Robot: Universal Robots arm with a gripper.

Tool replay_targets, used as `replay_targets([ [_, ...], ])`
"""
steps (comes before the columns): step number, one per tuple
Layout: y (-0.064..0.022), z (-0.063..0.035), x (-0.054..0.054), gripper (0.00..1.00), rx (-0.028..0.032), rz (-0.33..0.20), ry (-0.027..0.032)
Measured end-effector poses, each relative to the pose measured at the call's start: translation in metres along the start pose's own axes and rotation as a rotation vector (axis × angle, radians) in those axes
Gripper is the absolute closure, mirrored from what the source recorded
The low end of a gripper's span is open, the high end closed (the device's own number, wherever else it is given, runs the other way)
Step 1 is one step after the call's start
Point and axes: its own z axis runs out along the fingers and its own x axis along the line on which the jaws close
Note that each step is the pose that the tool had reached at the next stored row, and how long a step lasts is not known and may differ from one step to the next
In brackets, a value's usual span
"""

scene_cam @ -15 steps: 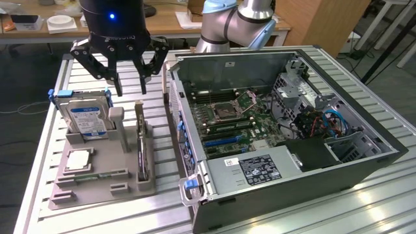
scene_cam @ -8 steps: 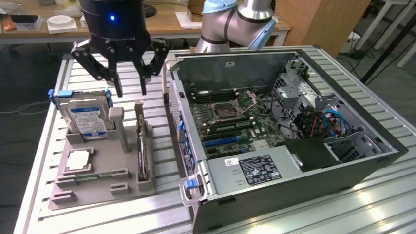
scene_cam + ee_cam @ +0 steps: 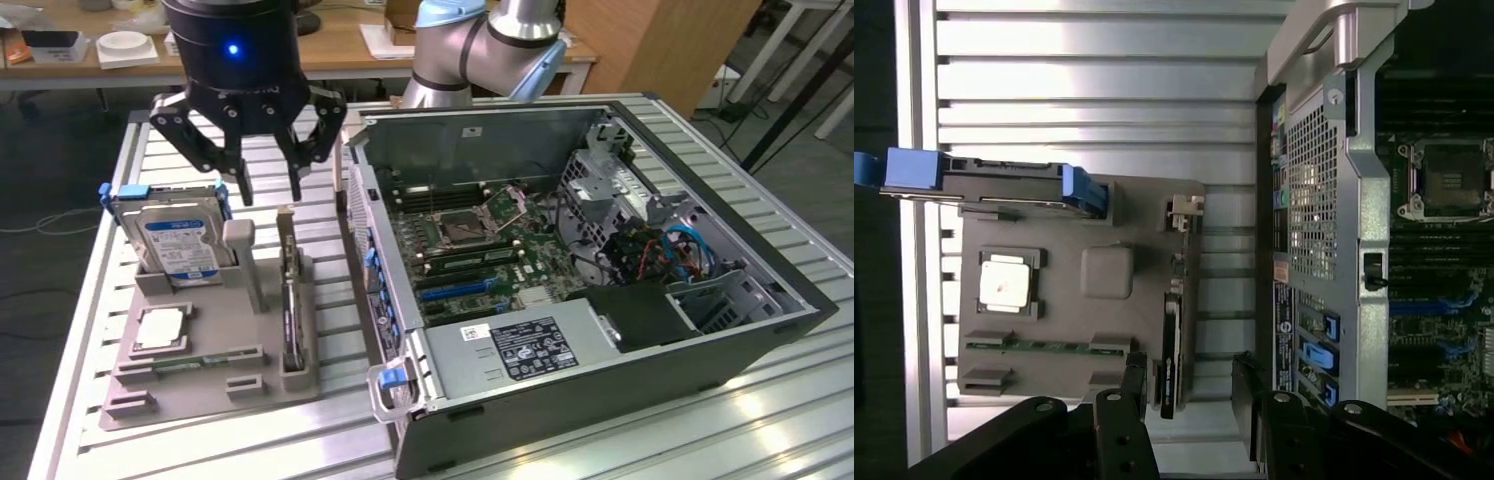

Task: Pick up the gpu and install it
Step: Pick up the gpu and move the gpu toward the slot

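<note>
Robotics lab bench in an office-type room, not a home. My arm (image 3: 487, 45) stands at a ribbed aluminium table (image 3: 747, 430). On the table: a PC tower (image 3: 601, 420) lying on its side, panel off, motherboard (image 3: 487, 240) exposed. Beside it is a grey moulded fixture (image 3: 200, 395) with slots staging loose parts: hard drive (image 3: 180, 245) upright, CPU (image 3: 1006, 280), memory stick (image 3: 1034, 346). Behind me: cluttered wooden desks (image 3: 334, 55), a wooden cabinet (image 3: 667, 40), and a cable (image 3: 60, 220) on the dark floor.

The gpu (image 3: 291, 330) stands edge-on in the tray (image 3: 214, 385) beside the drive (image 3: 180, 245); the case (image 3: 601, 410) lies to the exterior view's right.
</note>
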Motion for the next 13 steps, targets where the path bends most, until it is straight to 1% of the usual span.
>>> replay_targets([
  [13,-0.0005,0.012,0.0,0.53,0.0,0.0,0.0],
])
